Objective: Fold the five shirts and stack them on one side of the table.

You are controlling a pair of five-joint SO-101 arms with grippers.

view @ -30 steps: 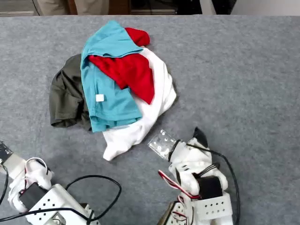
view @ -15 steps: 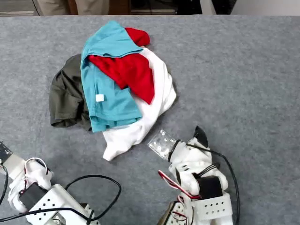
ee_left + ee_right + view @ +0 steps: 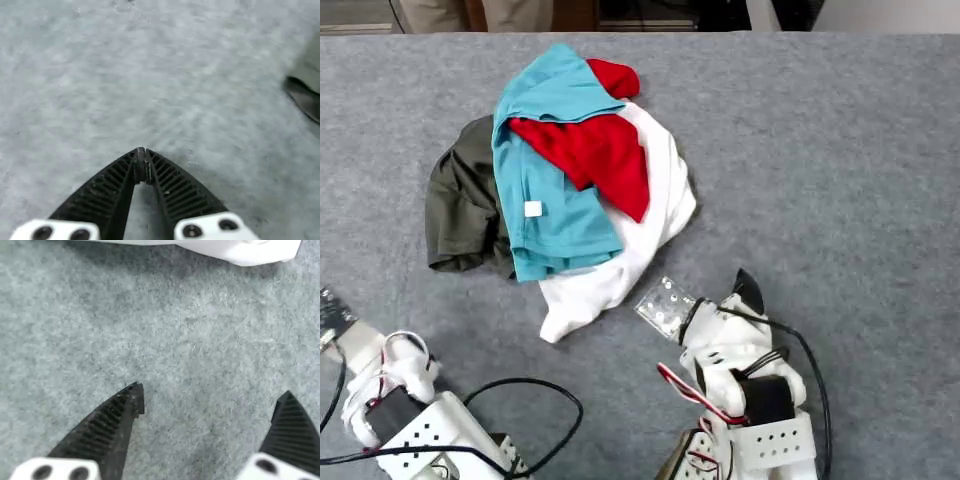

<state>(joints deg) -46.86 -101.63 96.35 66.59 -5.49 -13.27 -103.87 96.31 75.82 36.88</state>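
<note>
Shirts (image 3: 565, 190) first: where do they lie?

In one loose heap on the grey worktop (image 3: 840, 160), toward its far left part in the high view. All are unfolded and crumpled.

Which ones can you tell apart?

Four colours. The teal shirt (image 3: 555, 205) runs down the middle of the heap. The red shirt (image 3: 595, 150) overlaps it, with its top partly tucked under a teal fold. The white shirt (image 3: 630, 255) spreads beneath both and trails a corner toward the arms. The dark olive shirt (image 3: 460, 210) is bunched against the teal one's left edge. Whether another lies buried below, I cannot tell.

And the left gripper (image 3: 141, 166)?

Clenched. Its wrist view shows the two black ribbed fingers pressed tip to tip with nothing between them, over bare worktop. A dark edge of cloth, likely the olive shirt, shows off to one side, apart from the fingers. In the high view this arm sits at the near left corner, well away from the heap.

And the right gripper (image 3: 211, 395)?

Released. The jaws stand wide apart and empty above the worktop. It is just beside the near corner of the white shirt, not touching it, and the white cloth shows close ahead in its wrist view.
</note>
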